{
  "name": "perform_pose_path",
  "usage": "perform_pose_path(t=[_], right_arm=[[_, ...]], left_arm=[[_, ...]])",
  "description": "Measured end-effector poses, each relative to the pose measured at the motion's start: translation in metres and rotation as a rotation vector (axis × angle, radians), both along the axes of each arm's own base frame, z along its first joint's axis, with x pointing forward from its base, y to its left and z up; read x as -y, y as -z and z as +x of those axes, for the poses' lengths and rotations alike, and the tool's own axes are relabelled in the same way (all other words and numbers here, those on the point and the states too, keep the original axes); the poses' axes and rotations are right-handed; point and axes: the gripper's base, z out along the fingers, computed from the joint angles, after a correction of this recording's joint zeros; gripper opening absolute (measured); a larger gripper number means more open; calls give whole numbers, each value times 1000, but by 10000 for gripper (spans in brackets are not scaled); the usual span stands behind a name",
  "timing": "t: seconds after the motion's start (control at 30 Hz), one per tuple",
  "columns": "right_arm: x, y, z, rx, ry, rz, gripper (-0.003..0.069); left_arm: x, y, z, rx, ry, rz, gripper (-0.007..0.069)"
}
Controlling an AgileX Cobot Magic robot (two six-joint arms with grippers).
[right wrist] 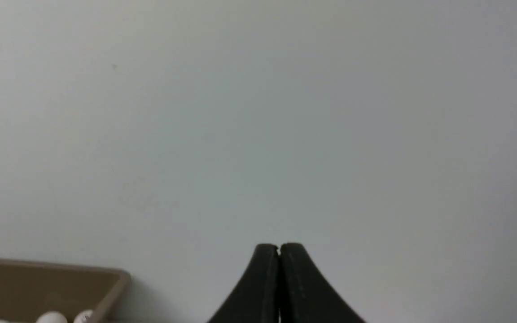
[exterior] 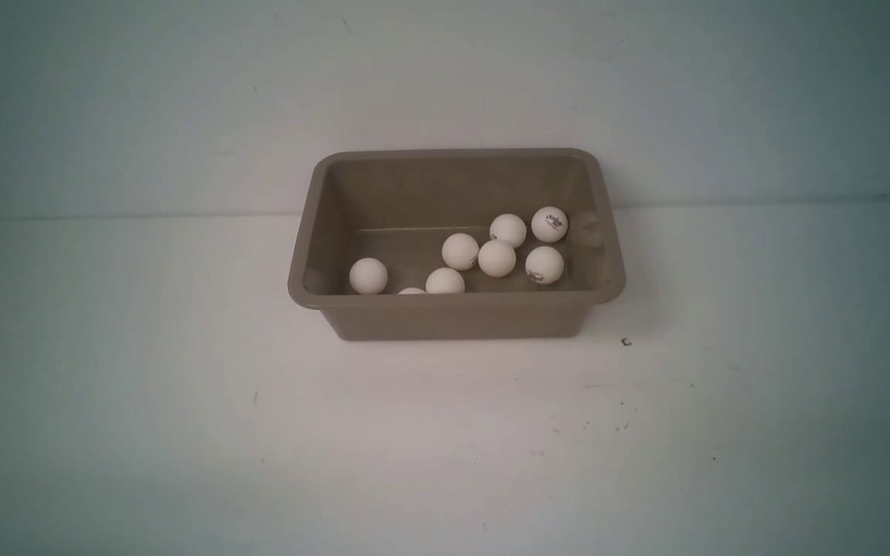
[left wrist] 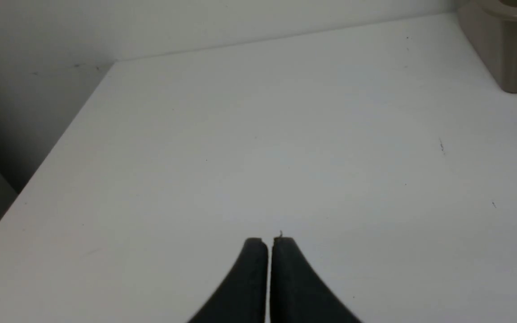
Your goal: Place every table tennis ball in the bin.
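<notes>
Front view: we see the bin [exterior: 456, 313], a tan-brown tub with rounded corners and a flared rim, standing on the white surface [exterior: 182, 401] close to the pale wall [exterior: 144, 100] behind it. Inside it we count eight table tennis balls [exterior: 497, 258]. Reading from left to right, one ball [exterior: 368, 276] lies alone near the left wall; a second ball [exterior: 412, 291] shows only its top above the near rim; a third ball [exterior: 445, 281] sits just beside it; the remaining five form a loose cluster toward the right wall, several of them touching, and two on the right carry a small dark logo. We see no ball on the surface outside the bin, and neither arm enters this view. A small dark mark [exterior: 626, 341] lies on the surface to the right of the bin.

Left wrist view: the left hand [left wrist: 269, 242] has its two dark fingers pressed together, holding nothing, above bare surface; a corner of the bin [left wrist: 512, 58] is well apart from it.

Right wrist view: the right hand [right wrist: 279, 247] is likewise pressed together and empty, seen against the pale background; part of the bin [right wrist: 47, 282] with two balls is visible well apart from it
</notes>
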Motion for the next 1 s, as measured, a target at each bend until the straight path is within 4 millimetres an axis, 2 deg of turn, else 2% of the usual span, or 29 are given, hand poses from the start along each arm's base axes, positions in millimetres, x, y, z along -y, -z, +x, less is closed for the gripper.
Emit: perform_pose_path(t=[0.07,0.1,0.13,0.17,0.3,0.53,0.77,1.0], right_arm=[[-1,22,6,-31,2,8,-10],[-1,21,6,-25,2,6,-10],[-1,35,9,-46,1,9,-10],[-2,40,10,-52,0,14,-10],[0,45,11,-78,6,68,-10],[11,62,10,-240,119,233,-10],[17,73,8,-349,205,258,-10],[17,73,7,-350,208,278,-10]], left_arm=[[0,0,0,0,0,0,-4],[0,0,0,0,0,0,-4],[0,0,0,0,0,0,-4],[0,0,0,0,0,0,-4],[0,0,0,0,0,0,-4],[0,0,0,0,0,0,-4],[0,0,0,0,0,0,-4],[0,0,0,0,0,0,-4]])
